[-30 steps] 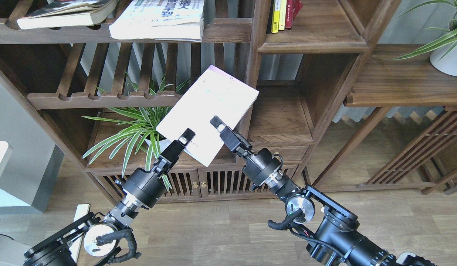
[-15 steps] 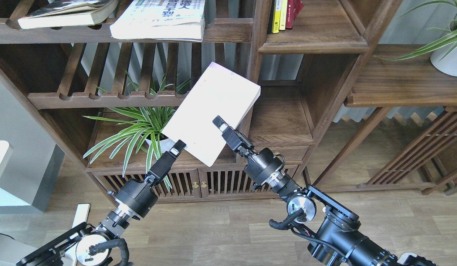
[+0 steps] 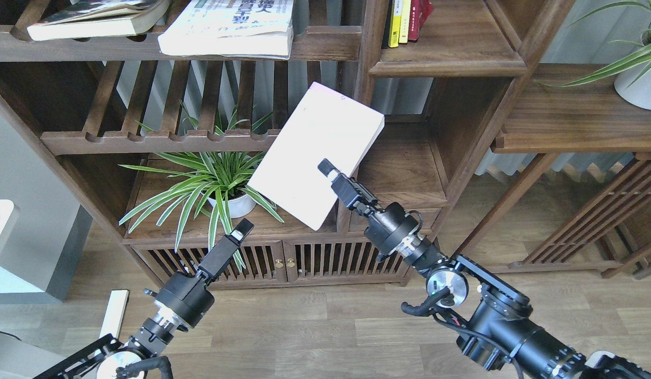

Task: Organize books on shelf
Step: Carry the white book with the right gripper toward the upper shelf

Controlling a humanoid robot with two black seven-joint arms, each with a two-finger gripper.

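My right gripper (image 3: 329,171) is shut on the lower edge of the pale lavender-white book (image 3: 315,147). It holds the book tilted in the air, in front of the post left of the dark wooden shelf cubby (image 3: 402,176). The book's top right corner reaches over the cubby's opening. My left gripper (image 3: 242,229) is below and left of the book, apart from it and empty; only one finger shows. The white book with blue characters (image 3: 228,26) and the dark pictured book (image 3: 94,18) lie flat on the top slatted rack.
A spider plant in a white pot (image 3: 235,204) stands on the low cabinet, left of the held book. Slim yellow and red spines (image 3: 404,21) stand in the upper cubby. Another potted plant (image 3: 639,73) sits on the right shelf. Slatted racks fill the left side.
My left gripper has let go of the book and drawn back down and left. My right gripper has carried the book slightly right, toward the cubby.
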